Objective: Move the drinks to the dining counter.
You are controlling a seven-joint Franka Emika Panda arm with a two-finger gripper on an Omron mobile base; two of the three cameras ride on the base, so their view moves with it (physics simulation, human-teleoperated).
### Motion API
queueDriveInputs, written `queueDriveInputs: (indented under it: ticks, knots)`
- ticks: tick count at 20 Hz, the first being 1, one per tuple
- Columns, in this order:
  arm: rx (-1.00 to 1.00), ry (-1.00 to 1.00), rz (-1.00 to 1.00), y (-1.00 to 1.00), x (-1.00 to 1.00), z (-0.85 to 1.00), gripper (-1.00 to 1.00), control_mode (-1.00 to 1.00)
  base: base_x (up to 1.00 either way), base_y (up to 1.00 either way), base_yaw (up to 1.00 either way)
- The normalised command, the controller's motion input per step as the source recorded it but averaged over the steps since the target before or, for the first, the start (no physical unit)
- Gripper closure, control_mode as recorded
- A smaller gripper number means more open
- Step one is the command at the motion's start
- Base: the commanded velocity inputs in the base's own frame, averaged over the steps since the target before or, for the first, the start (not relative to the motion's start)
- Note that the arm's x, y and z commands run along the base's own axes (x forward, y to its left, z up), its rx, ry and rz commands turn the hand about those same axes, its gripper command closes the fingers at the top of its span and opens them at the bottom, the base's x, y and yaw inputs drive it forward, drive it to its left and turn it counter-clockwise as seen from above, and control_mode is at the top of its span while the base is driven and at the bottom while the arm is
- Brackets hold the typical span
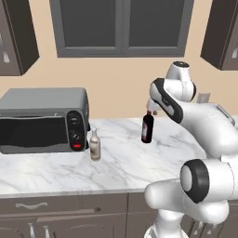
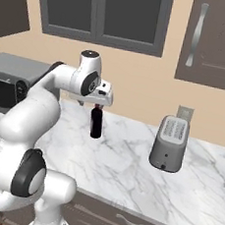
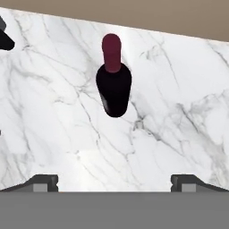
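Jaws spread wide hover above 1 dark red-brown bottle (image 3: 114, 85); 1 beige-grey bottle (image 1: 95, 145) stands beside 1 toaster oven (image 1: 44, 120).

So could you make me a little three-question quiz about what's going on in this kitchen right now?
1. True or false: the gripper is closed around the dark red-brown bottle.
2. Which thing stands closest to the toaster oven? A) the beige-grey bottle B) the dark red-brown bottle C) the silver toaster
3. Fill in: the dark red-brown bottle stands upright on the ______ worktop.

Key:
1. False. The gripper is open and hangs just above the bottle, which stands free on the worktop.
2. A. It stands just off the oven's front right corner.
3. Marble.
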Motion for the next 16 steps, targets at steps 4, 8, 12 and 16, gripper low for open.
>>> queueDriveInputs:
  ticks: [4, 8, 12, 16]
  knots:
    - [-0.02, -0.02, 0.07, 0.00, 0.47, -0.24, -1.00, -1.00, 0.00, 0.00, 0.00]
    - [-0.02, -0.05, 0.05, 0.00, 0.34, -0.22, -1.00, -1.00, 0.00, 0.00, 0.00]
    - [0.00, -0.02, 0.04, 0.01, 0.33, -0.22, -1.00, -1.00, 0.00, 0.00, 0.00]
    - [0.00, -0.03, 0.00, 0.01, 0.34, -0.22, -1.00, -1.00, 0.00, 0.00, 0.00]
